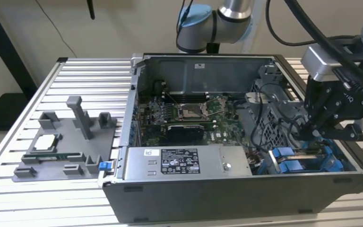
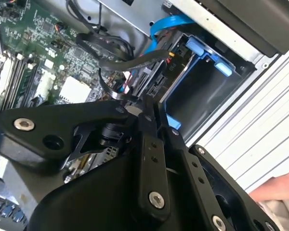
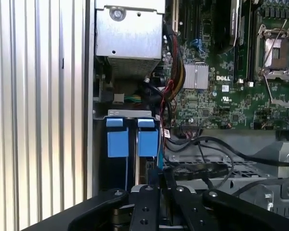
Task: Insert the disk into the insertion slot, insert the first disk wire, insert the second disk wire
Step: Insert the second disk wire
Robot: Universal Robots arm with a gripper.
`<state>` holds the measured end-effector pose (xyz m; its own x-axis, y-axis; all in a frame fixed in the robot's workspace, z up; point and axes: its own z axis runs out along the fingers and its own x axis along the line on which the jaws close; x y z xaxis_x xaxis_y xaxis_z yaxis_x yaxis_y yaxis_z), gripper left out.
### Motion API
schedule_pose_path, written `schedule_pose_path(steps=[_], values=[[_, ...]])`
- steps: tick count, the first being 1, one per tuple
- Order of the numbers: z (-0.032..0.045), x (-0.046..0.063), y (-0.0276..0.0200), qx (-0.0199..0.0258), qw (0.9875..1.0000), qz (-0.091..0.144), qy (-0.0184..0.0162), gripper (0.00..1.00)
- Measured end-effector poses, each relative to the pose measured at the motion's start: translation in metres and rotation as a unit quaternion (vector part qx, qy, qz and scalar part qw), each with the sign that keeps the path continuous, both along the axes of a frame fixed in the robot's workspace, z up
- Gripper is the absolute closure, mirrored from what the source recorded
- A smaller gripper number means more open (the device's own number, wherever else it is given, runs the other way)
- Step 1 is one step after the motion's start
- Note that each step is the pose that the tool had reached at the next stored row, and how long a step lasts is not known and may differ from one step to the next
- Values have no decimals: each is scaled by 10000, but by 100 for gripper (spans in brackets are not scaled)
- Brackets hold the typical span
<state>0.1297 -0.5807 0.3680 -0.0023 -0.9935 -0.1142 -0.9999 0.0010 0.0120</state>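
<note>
My gripper (image 1: 312, 135) reaches down into the open computer case at the exterior view's right, over the insertion slot (image 1: 301, 163) with its blue rails. In both wrist views its fingers meet, shut on a disk wire: a thin blue cable (image 3: 160, 161) runs out from between the tips. In the second wrist view my gripper (image 2: 152, 102) ends right at a dark connector block (image 2: 154, 85) beside the grey bay (image 2: 207, 84). Two blue tabs (image 3: 118, 142) head the bays in the first wrist view, just beyond my gripper (image 3: 160, 179). The disk's body is hidden.
A grey power supply box (image 1: 181, 163) fills the case's front. The motherboard with its processor socket (image 1: 191, 111) lies behind. Loose black cables (image 2: 106, 53) hang near the bay. A grey fixture (image 1: 68, 142) stands on the slatted table. A person's hand (image 2: 279, 190) shows at the edge.
</note>
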Motion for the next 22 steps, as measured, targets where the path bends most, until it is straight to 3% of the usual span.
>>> schedule_pose_path(steps=[6,8,22], values=[[-67,-6,-39,-1,9999,0,-146,100],[-93,-13,-47,0,9998,-1,-174,100],[-125,-21,-48,-3,9996,-195,-190,100]])
